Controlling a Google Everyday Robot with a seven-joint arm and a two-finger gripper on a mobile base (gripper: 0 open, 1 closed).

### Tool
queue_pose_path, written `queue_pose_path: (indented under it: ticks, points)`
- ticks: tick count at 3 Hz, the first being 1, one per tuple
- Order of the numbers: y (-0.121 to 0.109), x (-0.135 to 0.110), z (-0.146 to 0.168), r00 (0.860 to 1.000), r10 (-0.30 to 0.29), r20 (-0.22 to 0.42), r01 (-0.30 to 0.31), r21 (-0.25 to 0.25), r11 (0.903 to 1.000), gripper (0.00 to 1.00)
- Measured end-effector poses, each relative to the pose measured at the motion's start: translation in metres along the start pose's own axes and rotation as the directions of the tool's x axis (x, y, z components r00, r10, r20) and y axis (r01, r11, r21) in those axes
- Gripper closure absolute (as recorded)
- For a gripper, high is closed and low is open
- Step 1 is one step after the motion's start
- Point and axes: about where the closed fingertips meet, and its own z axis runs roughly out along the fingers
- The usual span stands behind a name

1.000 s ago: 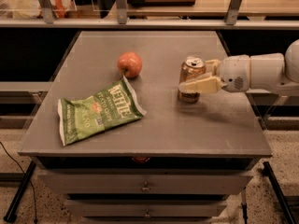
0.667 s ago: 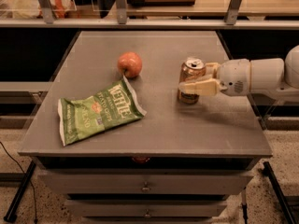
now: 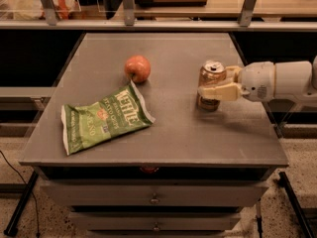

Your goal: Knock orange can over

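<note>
The cream-white gripper (image 3: 208,86) is against a copper-orange can (image 3: 212,75) with silver top; out beyond it, a reddish-orange apple (image 3: 137,68), a green white-lettered chip bag (image 3: 101,119), on grey tabletop (image 3: 178,133)

There's one word to read: "KETTLE", in big white capitals across the green chip bag (image 3: 101,120). It runs slantwise, following the bag as it lies flat on the bench (image 3: 188,138). Smaller print sits under the brand name and near the bag's lower edge, but it's too small to make out. Over on the can (image 3: 210,76), the printing on the side can't be read either. The gripper (image 3: 216,86) is right at the can, reaching in from the right.
</note>
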Motion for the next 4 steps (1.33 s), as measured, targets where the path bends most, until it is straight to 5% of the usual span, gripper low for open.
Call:
queue_pose_path:
  ticks: [1,2,3,4]
  points:
    - [-0.020,-0.009,-0.020,0.994,-0.081,-0.067,0.085,0.054,0.9950,1.00]
    - [-0.036,-0.020,-0.039,0.970,-0.180,-0.161,0.196,0.091,0.9763,1.00]
    - [-0.036,-0.033,-0.046,0.897,-0.330,-0.295,0.364,0.068,0.9287,1.00]
    - [-0.018,-0.042,-0.039,0.730,-0.528,-0.434,0.566,-0.050,0.8232,1.00]
